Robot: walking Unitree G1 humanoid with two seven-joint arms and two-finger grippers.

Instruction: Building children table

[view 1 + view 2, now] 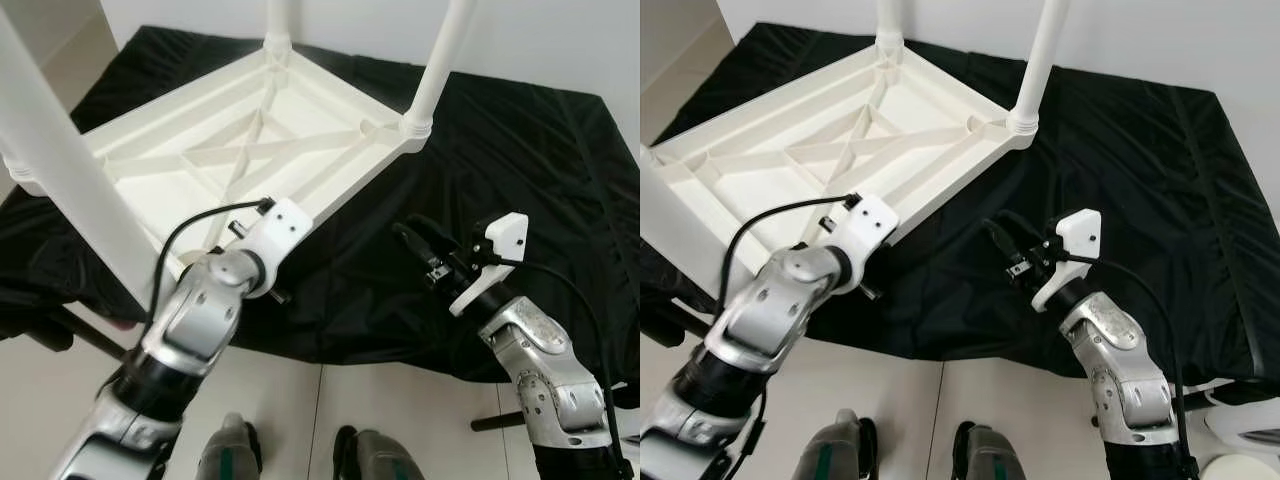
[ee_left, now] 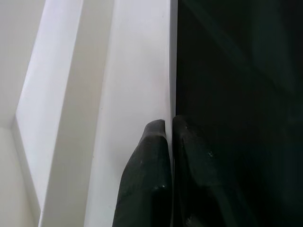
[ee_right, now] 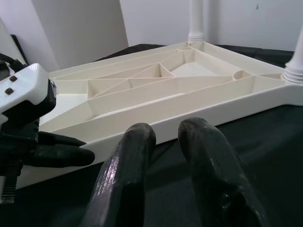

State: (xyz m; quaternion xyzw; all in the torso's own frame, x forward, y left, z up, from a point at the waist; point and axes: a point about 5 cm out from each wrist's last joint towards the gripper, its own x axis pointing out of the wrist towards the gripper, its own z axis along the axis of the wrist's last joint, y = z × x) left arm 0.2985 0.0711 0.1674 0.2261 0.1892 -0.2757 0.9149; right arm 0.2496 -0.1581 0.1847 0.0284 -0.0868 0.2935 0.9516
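1. Head views: children's table [image 1: 250, 140] lies upside down on the black-draped bench [image 1: 520, 150], legs [image 1: 440, 60] up. Left gripper [image 1: 835, 225] clamps its near rim.
2. Left wrist: fingers [image 2: 147, 179] pinch a thin edge — likely to slip.
3. Right wrist: right gripper [image 3: 165, 142] is released, hovering beside — no backup if the frame tips.

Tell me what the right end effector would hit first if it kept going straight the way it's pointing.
Most likely the long side rail of the upturned white table. The right end effector hovers above the black cloth, fingers slightly apart and aimed at that rail, with nothing between them. Depth is hard to judge.
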